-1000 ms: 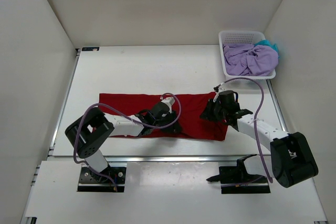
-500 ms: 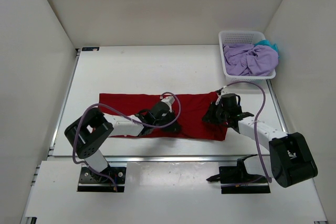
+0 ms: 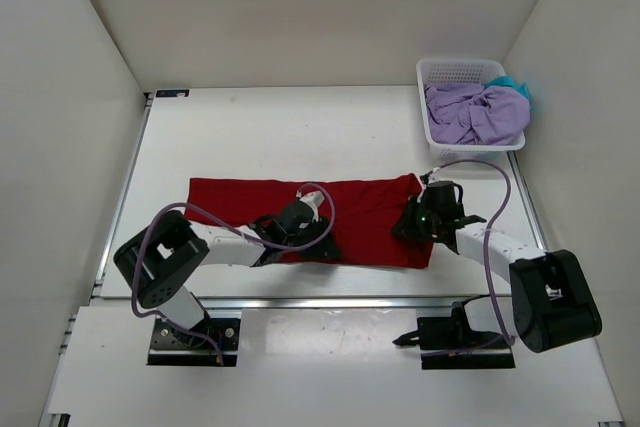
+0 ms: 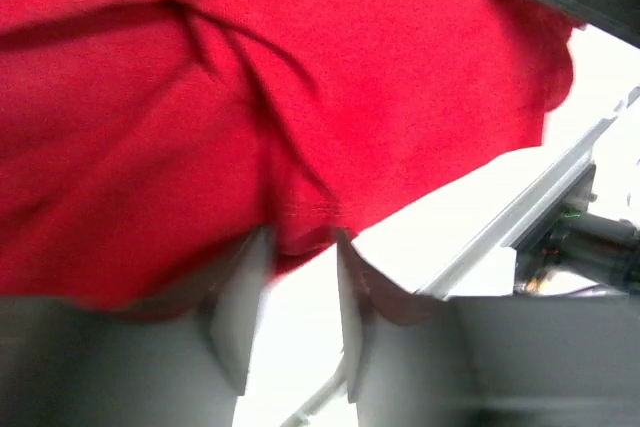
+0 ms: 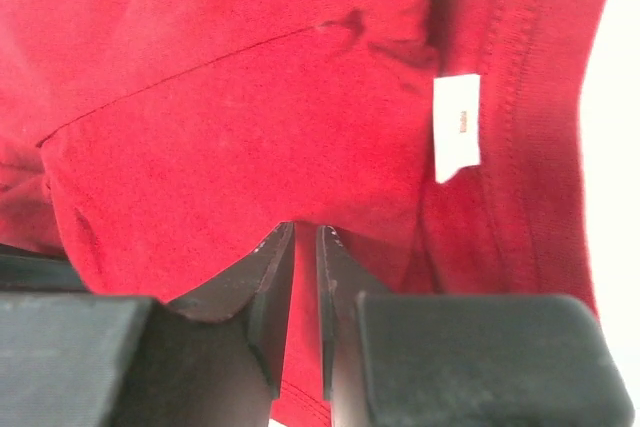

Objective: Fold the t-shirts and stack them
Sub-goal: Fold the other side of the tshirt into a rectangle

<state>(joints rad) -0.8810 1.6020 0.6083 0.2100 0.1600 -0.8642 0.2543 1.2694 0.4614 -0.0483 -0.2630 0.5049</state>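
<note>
left gripper (image 3: 312, 239) has slid a bit left and toward me along the near hem since a second ago. on its wrist view the fingers (image 4: 245, 297) stand apart with white table showing between them and the red hem just at the tips, so i call it open, holding nothing. looks like a pinch that let go, needs a regrab. red t-shirt (image 3: 230, 197) lies flat as a long band across the middle of the table (image 3: 280, 137), same spot as before, already folded in half lengthwise. right gripper (image 3: 418, 219) has drifted right and nearer over the collar end, so the shirt's far right corner shows now. its wrist view has the jaws almost together with red cloth in the slit, white label (image 5: 456, 127) just beside; i read that as holding nothing, just over the shirt. far right, the lavender t-shirt (image 3: 475, 115) and teal t-shirt (image 3: 515, 84) sit bunched in the basket (image 3: 450, 69), untouched, so the task is barely begun.
</note>
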